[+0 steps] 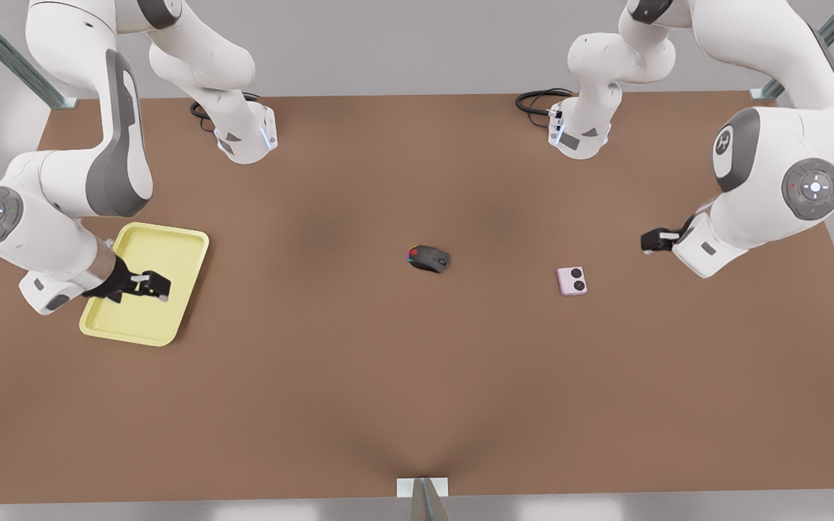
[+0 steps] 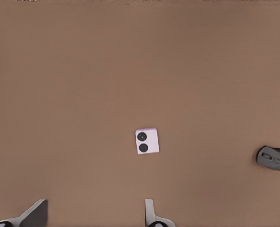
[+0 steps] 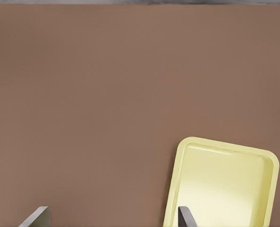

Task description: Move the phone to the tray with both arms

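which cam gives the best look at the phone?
The left wrist view: the phone lies near the middle, unobstructed, with both dark circles plain, ahead of the open left hand. The front view shows it smaller on the table, right of the mouse. The right wrist view looks at the tray.

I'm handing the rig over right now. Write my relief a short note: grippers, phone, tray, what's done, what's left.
Left gripper: open, empty, above the table near the phone, at the front view's right.
Right gripper: open, empty, over the tray at the front view's left.
Phone lies flat on the table, untouched; a black mouse sits between it and the tray.
Done: nothing yet; tray holds nothing.
Left: grasp the phone, pass it across, set it in the tray.
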You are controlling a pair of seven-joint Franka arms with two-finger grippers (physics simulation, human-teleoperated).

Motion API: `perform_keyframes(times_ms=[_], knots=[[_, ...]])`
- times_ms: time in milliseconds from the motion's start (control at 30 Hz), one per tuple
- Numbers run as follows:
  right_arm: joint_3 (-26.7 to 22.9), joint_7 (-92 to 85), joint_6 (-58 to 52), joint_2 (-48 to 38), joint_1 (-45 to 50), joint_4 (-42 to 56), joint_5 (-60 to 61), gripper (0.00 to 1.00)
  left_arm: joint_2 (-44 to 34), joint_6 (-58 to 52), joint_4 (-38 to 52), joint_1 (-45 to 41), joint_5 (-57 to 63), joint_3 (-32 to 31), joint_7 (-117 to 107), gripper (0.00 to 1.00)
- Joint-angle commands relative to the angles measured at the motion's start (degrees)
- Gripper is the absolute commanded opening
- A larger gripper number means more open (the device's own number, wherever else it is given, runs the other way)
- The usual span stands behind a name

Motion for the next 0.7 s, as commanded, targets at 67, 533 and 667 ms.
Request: perform_keyframes(times_ms=[67, 533, 667], knots=[[0.02, 0.57, 2.23, -0.06, -0.09, 0.01, 0.04, 1.0, 0.4, 1.91, -1.59, -0.08, -0.13, -0.05, -3.66, 1.0], [0.2, 0.74, 2.05, -0.06, 0.26, 0.1, 0.04, 1.0, 8.05, 57.37, -44.74, -4.65, -3.99, -0.4, -19.74, 1.0], [0.2, 0.74, 2.05, -0.06, 0.26, 0.1, 0.04, 1.0, 9.1, 57.29, -45.18, -4.57, -3.64, -0.31, -19.57, 1.0]])
